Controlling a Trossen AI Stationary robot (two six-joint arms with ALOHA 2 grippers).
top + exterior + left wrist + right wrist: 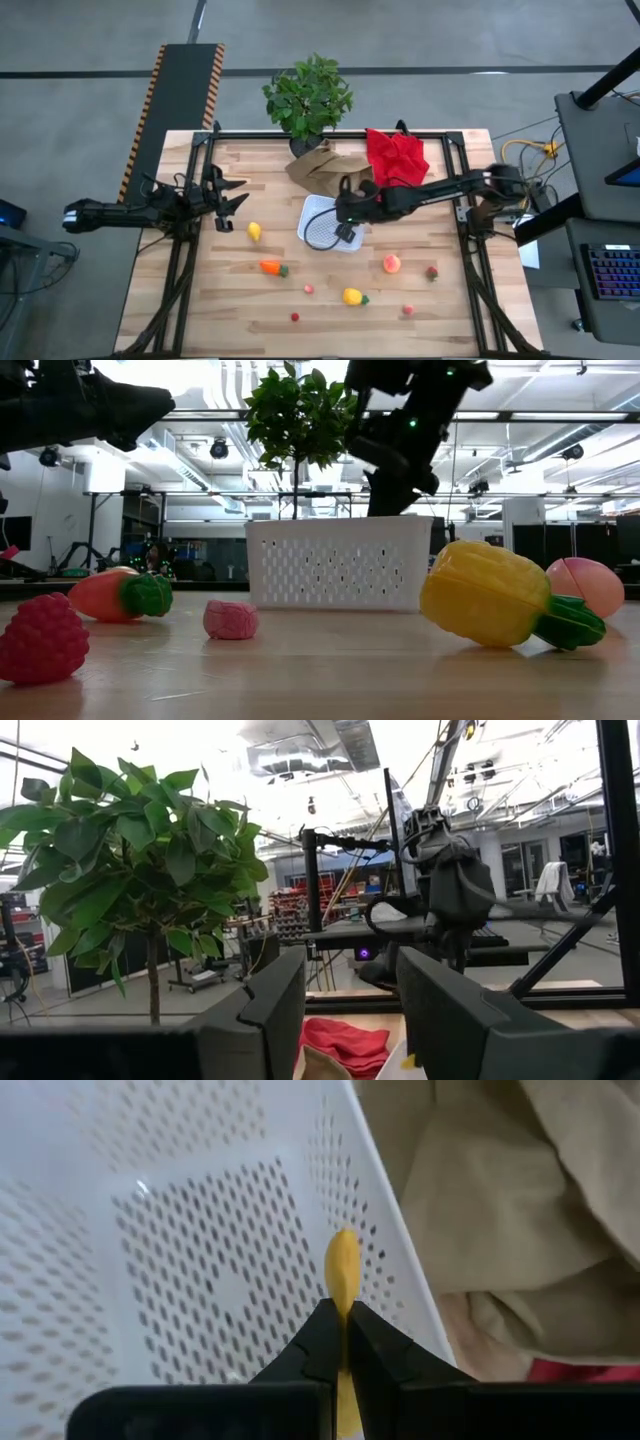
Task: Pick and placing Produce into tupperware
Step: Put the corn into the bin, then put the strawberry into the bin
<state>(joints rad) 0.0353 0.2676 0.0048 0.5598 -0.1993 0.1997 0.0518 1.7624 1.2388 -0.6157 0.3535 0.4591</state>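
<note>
Only the right wrist view shows what the right hand [341, 1342] carries: its two dark fingers are pinched nearly closed on a slim yellow piece of produce [342, 1275], held over the perforated white floor of the tupperware [200, 1270]. From the high view the same hand [345, 222] merely looks like a dark mass over the container [318, 222], which sits near the centre of the counter [210, 300]. The right arm reaches in from 3 o'clock, stretched almost level across the boards, wrist bent down into the container.

The low view alone shows the container's upright mesh wall [335, 565] and the arm dropping behind it, with a pineapple-like yellow fruit [495, 592] and a pink fruit [590, 585] on the near boards.

The high view lays out the loose pieces: a yellow one [254, 232] at 9 o'clock from the container, an orange carrot [270, 267] at 7, a yellow fruit [351, 296] at 5, an orange-pink fruit [391, 264] at 4, and small red bits toward the near edge. A brown cloth touches the container at 12, a red cloth [395, 155] lies at 1, and a potted plant [308, 95] stands at the far edge.

The left hand [232, 195] hovers at the counter's 9 o'clock edge, arm level, fingers [270, 1010] parted and empty.
</note>
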